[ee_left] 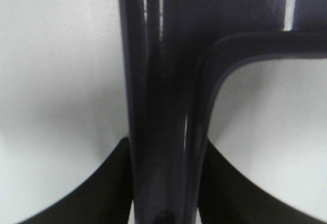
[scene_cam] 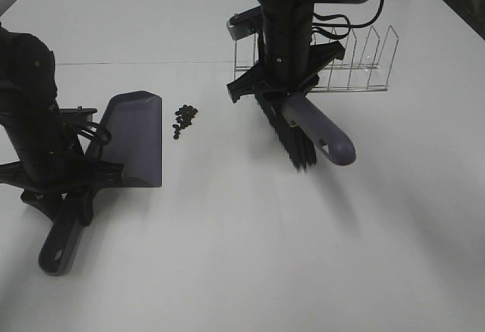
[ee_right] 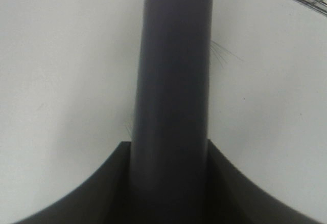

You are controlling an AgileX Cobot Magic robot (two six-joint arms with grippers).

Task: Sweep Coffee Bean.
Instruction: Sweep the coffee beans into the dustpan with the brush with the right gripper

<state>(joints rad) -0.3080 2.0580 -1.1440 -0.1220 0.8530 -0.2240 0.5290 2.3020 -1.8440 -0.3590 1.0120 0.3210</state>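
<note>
About a dozen tiny dark brown-black oval coffee beans lie in a loose, tight cluster on the white tabletop. They sit left of its middle and somewhat toward the far edge, a few strays trailing toward the near side. All of them rest on the bare surface, none inside any container.

Just beside the cluster, toward the left edge, lies the grey-purple dustpan. Its long straight lip faces the beans with a narrow gap of tabletop between. Its handle runs back toward the near left corner. The left jaws are clenched on that handle; the left wrist view shows the dark handle passing tightly between them.

On the other side of the beans, and well apart from them, the right jaws grasp the brush. Its black bristles point toward the near edge and its rounded grey-purple handle end points out to the right. The right wrist view shows the handle clamped between the jaws.

Behind the brush, toward the far edge, stands a clear wire rack with upright dividers.
</note>
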